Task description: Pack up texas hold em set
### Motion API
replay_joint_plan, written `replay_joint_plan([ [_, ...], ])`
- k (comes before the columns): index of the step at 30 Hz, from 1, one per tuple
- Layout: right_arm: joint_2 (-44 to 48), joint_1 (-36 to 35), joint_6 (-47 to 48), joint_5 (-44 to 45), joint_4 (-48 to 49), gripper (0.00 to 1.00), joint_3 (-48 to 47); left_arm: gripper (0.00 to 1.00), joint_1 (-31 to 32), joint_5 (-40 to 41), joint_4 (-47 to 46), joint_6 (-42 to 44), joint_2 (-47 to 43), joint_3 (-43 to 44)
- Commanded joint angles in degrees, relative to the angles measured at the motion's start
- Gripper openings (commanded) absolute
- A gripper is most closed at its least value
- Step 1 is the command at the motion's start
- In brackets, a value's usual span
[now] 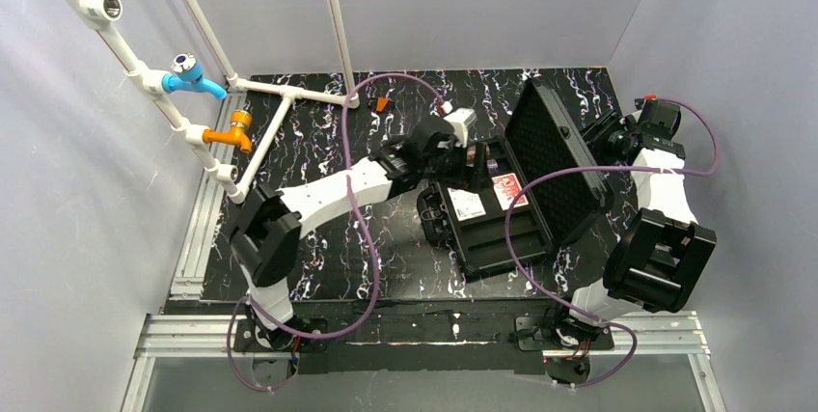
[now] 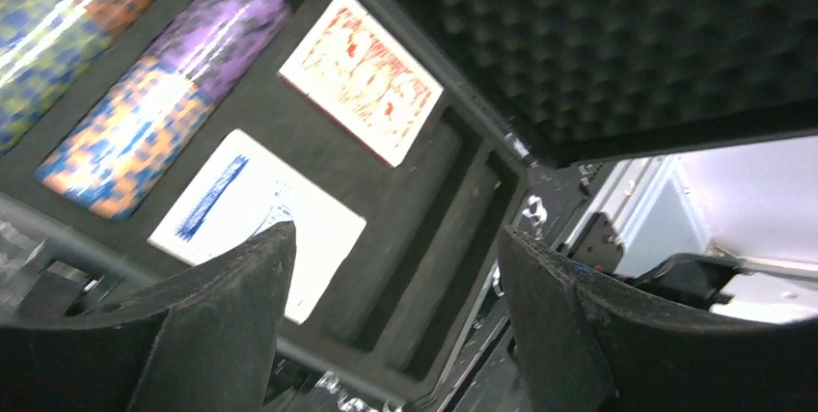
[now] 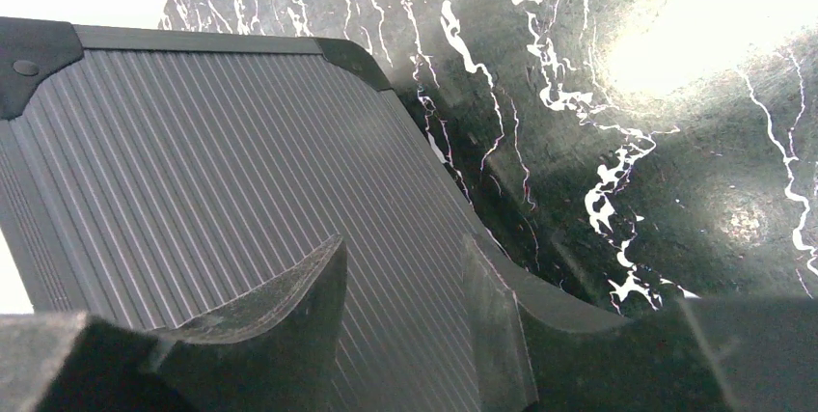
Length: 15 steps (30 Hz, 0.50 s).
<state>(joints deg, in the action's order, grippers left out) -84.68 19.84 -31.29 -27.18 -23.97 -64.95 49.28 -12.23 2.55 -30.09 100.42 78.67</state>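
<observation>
The black poker case (image 1: 502,243) lies open mid-table, its foam-lined lid (image 1: 555,156) standing up on the right. My left gripper (image 1: 479,169) hovers over the case's far end, open and empty. In the left wrist view (image 2: 395,277) the jaws stand wide apart above a blue-printed card deck (image 2: 231,202), a red-printed deck (image 2: 362,79), two rows of coloured chips (image 2: 145,103) and empty slots (image 2: 439,229). My right gripper (image 1: 608,138) is behind the lid. In the right wrist view (image 3: 405,287) it is open against the lid's ribbed outer face (image 3: 193,161), holding nothing.
A white pipe frame (image 1: 289,94) with a blue fitting (image 1: 188,74) and an orange fitting (image 1: 236,129) stands at the back left. A small orange object (image 1: 383,103) lies at the back. Purple cables (image 1: 357,209) loop over the black marbled table (image 1: 318,151).
</observation>
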Motion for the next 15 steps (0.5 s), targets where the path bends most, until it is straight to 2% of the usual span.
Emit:
replay_joint_plan([
  [1,3.07,-0.84,0.59,-2.10,-0.74,0.56,-0.80,0.73,2.05,0.25,-1.68,-1.87,3.03,9.59],
  [15,4.32,-6.15,1.60,-1.41,-1.62,0.56,0.17,0.68,4.63,0.44,0.02,-0.80,13.26,24.28],
])
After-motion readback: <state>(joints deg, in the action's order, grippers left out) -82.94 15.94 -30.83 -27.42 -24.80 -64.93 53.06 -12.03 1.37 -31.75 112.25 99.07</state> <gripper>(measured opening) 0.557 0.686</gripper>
